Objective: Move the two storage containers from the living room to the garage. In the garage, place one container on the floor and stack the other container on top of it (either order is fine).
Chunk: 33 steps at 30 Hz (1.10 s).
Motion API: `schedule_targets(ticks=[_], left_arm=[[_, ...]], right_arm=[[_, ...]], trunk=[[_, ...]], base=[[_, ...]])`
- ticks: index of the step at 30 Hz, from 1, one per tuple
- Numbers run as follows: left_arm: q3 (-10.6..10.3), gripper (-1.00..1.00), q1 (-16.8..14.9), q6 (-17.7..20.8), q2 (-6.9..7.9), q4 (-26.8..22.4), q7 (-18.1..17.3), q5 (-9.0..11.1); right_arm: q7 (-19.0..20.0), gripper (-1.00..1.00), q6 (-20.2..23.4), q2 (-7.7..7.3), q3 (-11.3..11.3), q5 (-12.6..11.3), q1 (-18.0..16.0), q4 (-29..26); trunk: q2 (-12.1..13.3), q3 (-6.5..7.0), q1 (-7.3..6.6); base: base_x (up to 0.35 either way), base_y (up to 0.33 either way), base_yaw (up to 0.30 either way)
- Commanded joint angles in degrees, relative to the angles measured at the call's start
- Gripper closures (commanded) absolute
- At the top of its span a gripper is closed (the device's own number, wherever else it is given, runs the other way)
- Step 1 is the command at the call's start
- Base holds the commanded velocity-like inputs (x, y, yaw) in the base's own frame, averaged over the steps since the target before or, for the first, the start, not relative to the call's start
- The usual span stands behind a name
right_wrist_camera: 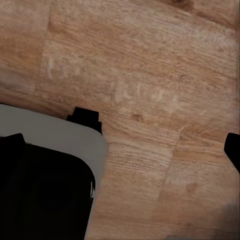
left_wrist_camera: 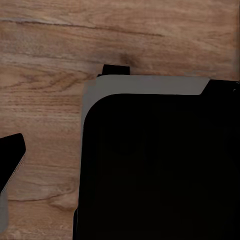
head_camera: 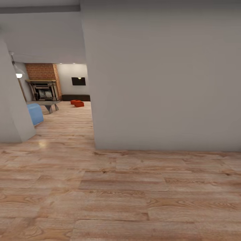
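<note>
The robot stands in a passage of light wood plank floor, with a broad pale grey wall close ahead on the right, and looks through the gap at its left into the living room. There the two storage containers sit on the planks far off, well apart from the robot: two small orange-red boxes side by side, touching or nearly so, just in front of the long low dark cabinet and below the wall-mounted black TV. To their left stand the red brick fireplace and a blue seat. Each wrist view looks down on planks and on the robot's own dark base; of the left gripper one dark fingertip shows at the edge, and of the right gripper both, wide apart; I cannot tell how far the left one is open, though nothing shows in their hold. The bins look thin-walled, lidless and empty, so probably light and fairly stiff, though the walls may flex under a pinch; a hold on the rim of a short wall, or one gripper at each end, seems soundest
</note>
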Motion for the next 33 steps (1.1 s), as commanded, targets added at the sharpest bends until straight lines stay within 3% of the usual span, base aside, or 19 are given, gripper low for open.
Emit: schedule_targets(ticks=[1, 33], left_arm=[[0.04, -1.00, -0.01, -0.07, 0.00, -0.02, -0.05, 0.50], [0.04, -1.00, -0.01, -0.07, -0.01, -0.02, -0.05, 0.44]], right_arm=[[-0.01, -1.00, -0.39, 0.04, 0.48, -0.48, -0.08, 0.17], [-0.01, -1.00, -0.67, -0.06, 0.48, -0.39, -0.07, 0.17]], trunk=[[-0.02, -0.05, 0.03], [-0.02, -0.05, 0.03]], base=[[0.323, 0.000, 0.028], [0.323, 0.000, 0.253]])
